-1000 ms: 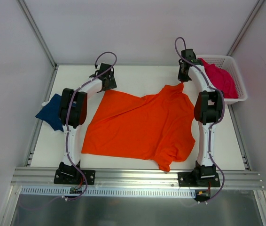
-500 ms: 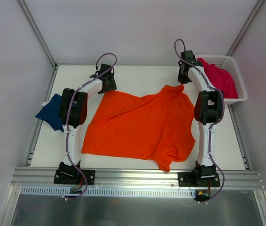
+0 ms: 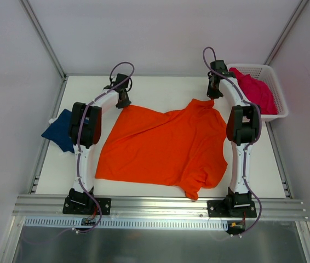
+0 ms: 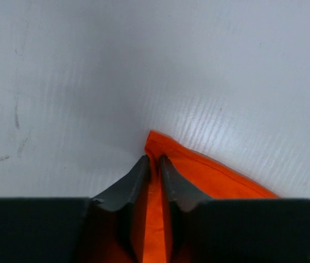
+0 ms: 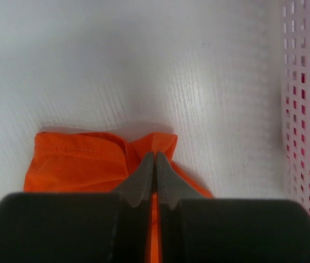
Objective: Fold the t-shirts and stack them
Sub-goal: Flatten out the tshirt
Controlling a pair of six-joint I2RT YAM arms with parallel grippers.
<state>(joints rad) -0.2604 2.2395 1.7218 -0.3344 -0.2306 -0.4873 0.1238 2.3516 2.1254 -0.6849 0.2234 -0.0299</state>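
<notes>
A bright orange t-shirt point(image 3: 163, 145) lies spread over the middle of the white table. My left gripper point(image 3: 123, 103) is at its far left corner, jaws shut on the orange cloth point(image 4: 154, 164). At the shirt's far right corner my right gripper point(image 3: 213, 94) is shut on a pinch of the orange cloth point(image 5: 156, 143). A navy blue t-shirt point(image 3: 59, 130) lies bunched at the table's left edge. The magenta pink t-shirt point(image 3: 255, 90) fills the basket at the back right.
A white plastic mesh basket point(image 3: 275, 87) stands at the table's far right corner, its wall point(image 5: 308, 98) close to my right gripper. Metal frame posts rise at both far corners. An aluminium rail point(image 3: 160, 207) runs along the near edge.
My left gripper has shifted slightly and closed onto the orange shirt's far left corner. The right gripper stays shut on its corner.
</notes>
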